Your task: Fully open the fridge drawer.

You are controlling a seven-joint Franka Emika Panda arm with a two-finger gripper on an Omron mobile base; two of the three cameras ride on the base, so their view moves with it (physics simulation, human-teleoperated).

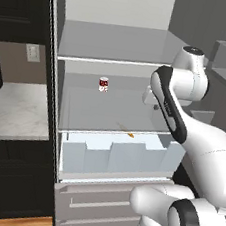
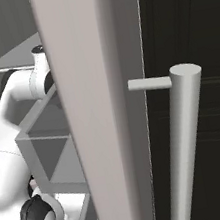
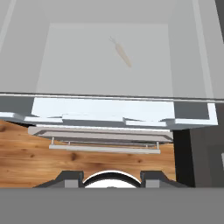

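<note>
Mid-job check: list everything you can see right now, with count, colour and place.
fridge drawer: one, pale blue-white, pulled partway out under the lower shelf
can: one, red and white, upright at the back of the lower shelf
carrot: one, orange, lying in the fridge drawer
grey drawers: two, with bar handles, below the fridge drawer
door handle: one, grey bar, right base view
gripper: one, dark, jaws above the drawers

1. No text, brand, number or sign is legible in any view.
2. The small can (image 1: pixel 103 84) on the fridge shelf (image 1: pixel 110 107) in the left base view carries a red and white label; any lettering on it is too small to read.
3. The wall outlet (image 1: pixel 32 52) left of the fridge bears no readable marking.
</note>
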